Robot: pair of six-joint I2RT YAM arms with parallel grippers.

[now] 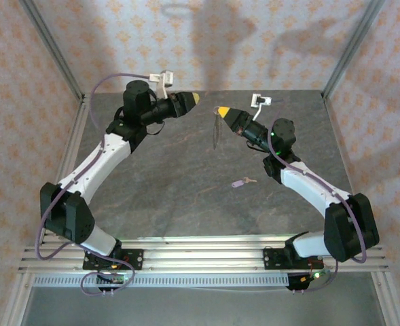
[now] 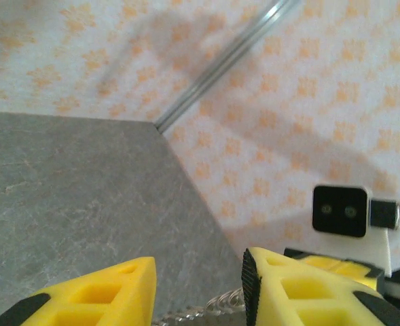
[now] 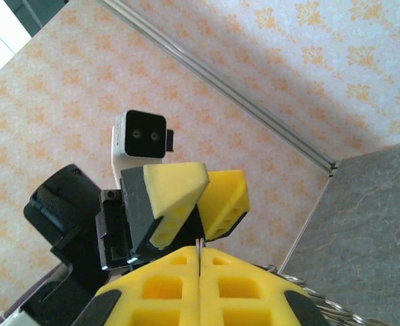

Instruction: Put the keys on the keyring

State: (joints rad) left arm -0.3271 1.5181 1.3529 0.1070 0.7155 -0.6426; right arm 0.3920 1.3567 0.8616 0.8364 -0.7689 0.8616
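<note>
One lilac key [image 1: 241, 182] lies on the bench [image 1: 159, 197], well apart from the one keyring [image 1: 216, 132], which hangs from the right gripper [image 1: 219, 110], clamped on it. Both arms are raised and reach inward. The left gripper [image 1: 196, 99] faces the right, fingers apart.

Over the far middle of the bench [image 1: 166, 197], the left hand [image 1: 195, 99] sits left of the right hand [image 1: 221, 111], tips near but apart. The keyring [image 1: 215, 132] hangs below the right hand's tip. The key [image 1: 240, 182] lies on the bench nearer the bases, right of centre, well apart from the keyring.
</note>
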